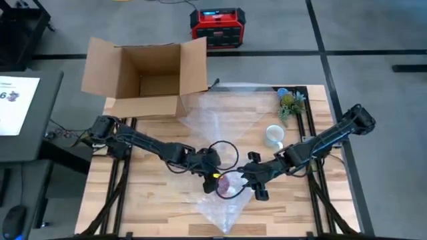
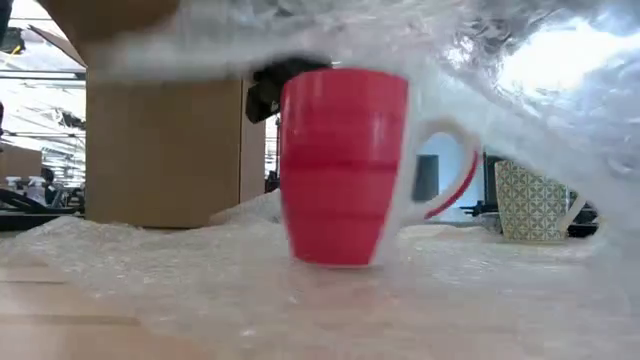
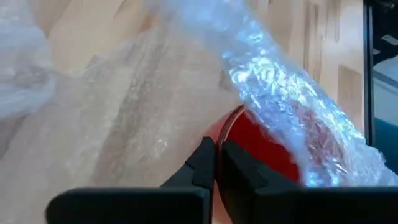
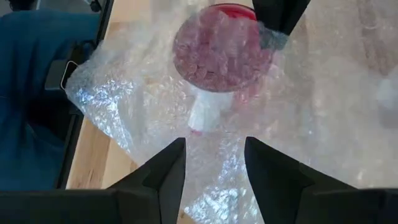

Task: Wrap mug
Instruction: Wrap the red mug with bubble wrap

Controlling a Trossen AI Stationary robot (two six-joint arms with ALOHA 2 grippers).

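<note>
bubble wrap (image 2: 300, 290) is laid under the red mug (image 2: 343, 165), upright near the table's front edge, and draped over it. left gripper (image 3: 216, 163) is clenched on the mug's rim. right gripper (image 4: 214, 163) is released, handle-side.

Bright, even light fills the room and the table (image 1: 153, 200), and shadows are soft and faint. The bubble wrap (image 2: 560, 60) shines white where light hits it in the low view, and it glares in the left wrist view too. The red mug (image 2: 345, 165) looks blurry up close. The box (image 2: 165, 150) behind it is fuzzy. In the wrist views the near dark fingers (image 4: 165, 180) look fairly crisp.
</note>
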